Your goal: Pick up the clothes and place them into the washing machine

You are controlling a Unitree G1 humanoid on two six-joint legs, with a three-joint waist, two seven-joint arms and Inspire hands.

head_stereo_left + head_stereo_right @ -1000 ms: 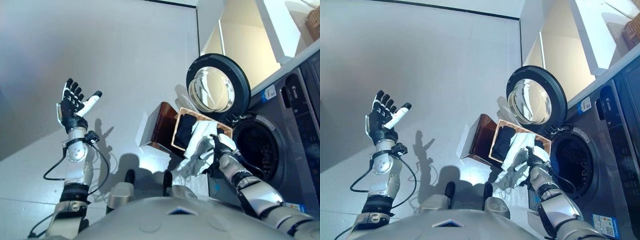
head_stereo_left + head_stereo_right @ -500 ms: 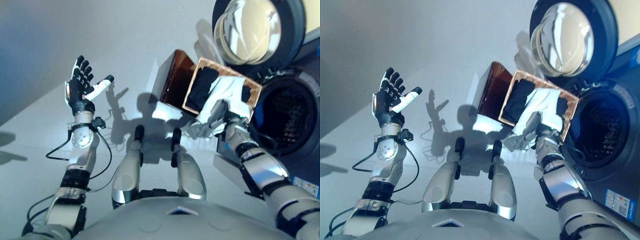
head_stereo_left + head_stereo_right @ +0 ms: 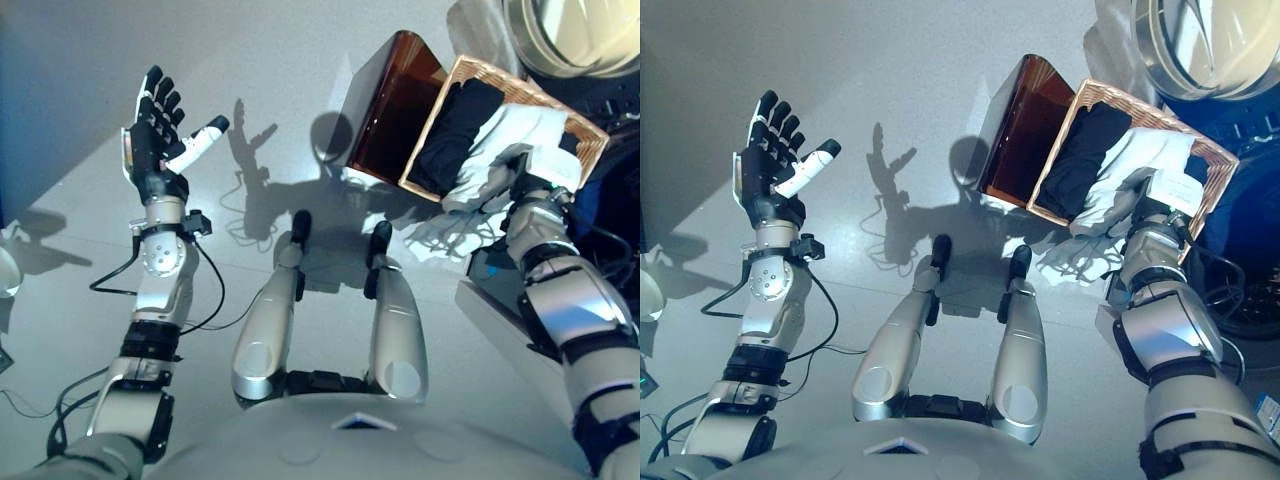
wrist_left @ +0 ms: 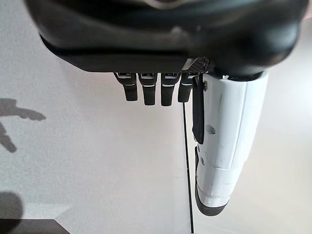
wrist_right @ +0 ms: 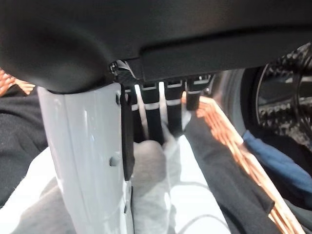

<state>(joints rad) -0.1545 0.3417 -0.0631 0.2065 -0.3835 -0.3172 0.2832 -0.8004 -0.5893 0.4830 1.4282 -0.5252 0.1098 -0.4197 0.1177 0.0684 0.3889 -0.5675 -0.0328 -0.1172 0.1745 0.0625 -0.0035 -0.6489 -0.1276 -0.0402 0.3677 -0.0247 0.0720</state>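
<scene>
A wicker basket [image 3: 1215,165] stands on the floor at the right, holding a black garment [image 3: 1080,150] and a white garment [image 3: 1130,165]. Light and shadow fall on the floor by the basket's near edge. My right hand [image 3: 1155,195] rests on the white garment inside the basket. In the right wrist view its fingers [image 5: 161,112] are open over the white garment [image 5: 151,161]. My left hand [image 3: 155,130] is raised at the left, open and holding nothing; its fingers [image 4: 151,90] show straight in the left wrist view.
The washing machine's round door [image 3: 1210,50] stands open at the top right, and its dark drum [image 5: 287,97] lies just past the basket. A brown box [image 3: 1015,125] sits against the basket's left side. Grey floor [image 3: 300,60] spreads to the left.
The camera has tilted down, so the whole scene has shifted up and right. My right hand stays on the white garment at the basket. My left hand stays raised and open.
</scene>
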